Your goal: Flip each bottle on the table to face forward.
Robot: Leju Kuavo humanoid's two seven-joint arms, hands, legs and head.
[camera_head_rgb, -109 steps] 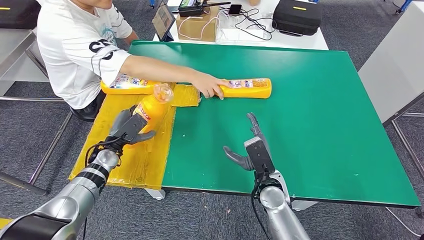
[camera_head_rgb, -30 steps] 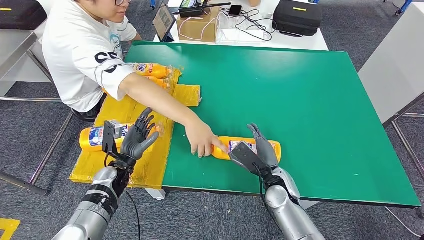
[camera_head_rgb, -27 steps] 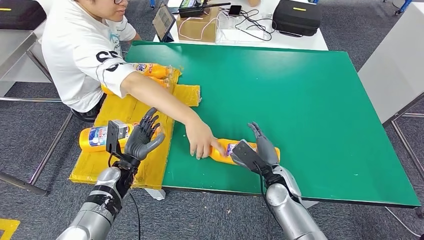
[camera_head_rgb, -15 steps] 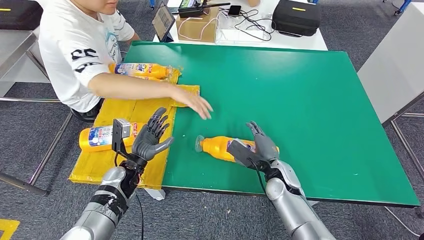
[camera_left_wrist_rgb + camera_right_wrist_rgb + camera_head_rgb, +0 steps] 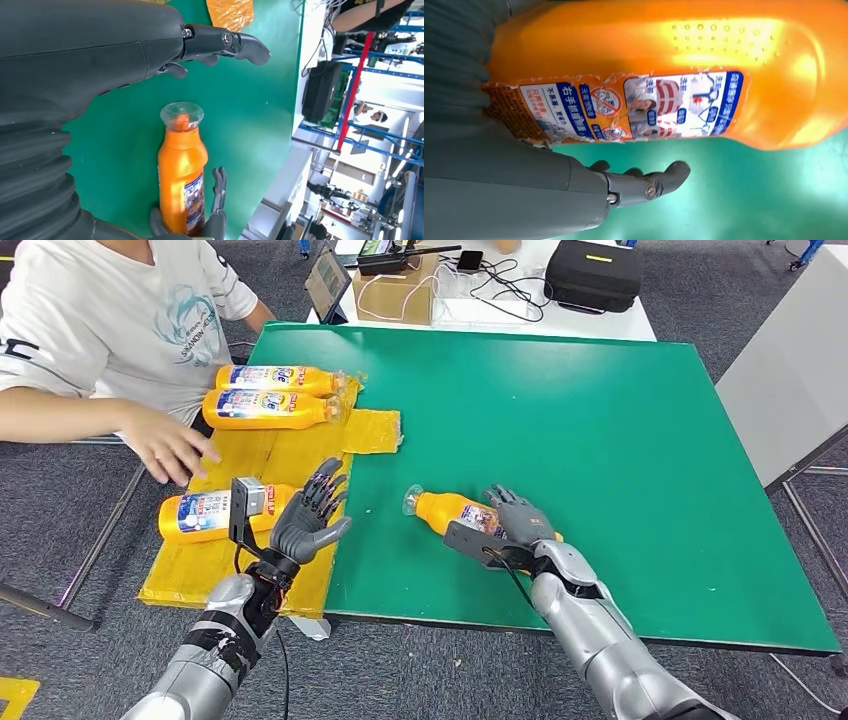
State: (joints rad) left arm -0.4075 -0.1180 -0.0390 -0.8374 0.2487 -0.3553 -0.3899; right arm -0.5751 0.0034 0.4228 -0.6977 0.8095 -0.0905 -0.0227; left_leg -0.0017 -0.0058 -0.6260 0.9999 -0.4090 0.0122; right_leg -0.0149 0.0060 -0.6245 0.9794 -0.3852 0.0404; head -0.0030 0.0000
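Bottles [image 5: 262, 390] lie on the yellow mat at the counter's left edge. Left robot hand [image 5: 308, 522] hovers there, fingers spread, holding nothing. Rightward, near the front edge, one bottle [image 5: 452, 511] lies lengthwise along that edge, cap leftward, under the right robot hand [image 5: 515, 523], which is open over its body.

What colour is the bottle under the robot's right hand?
Orange bottle, clearest in the right wrist view.
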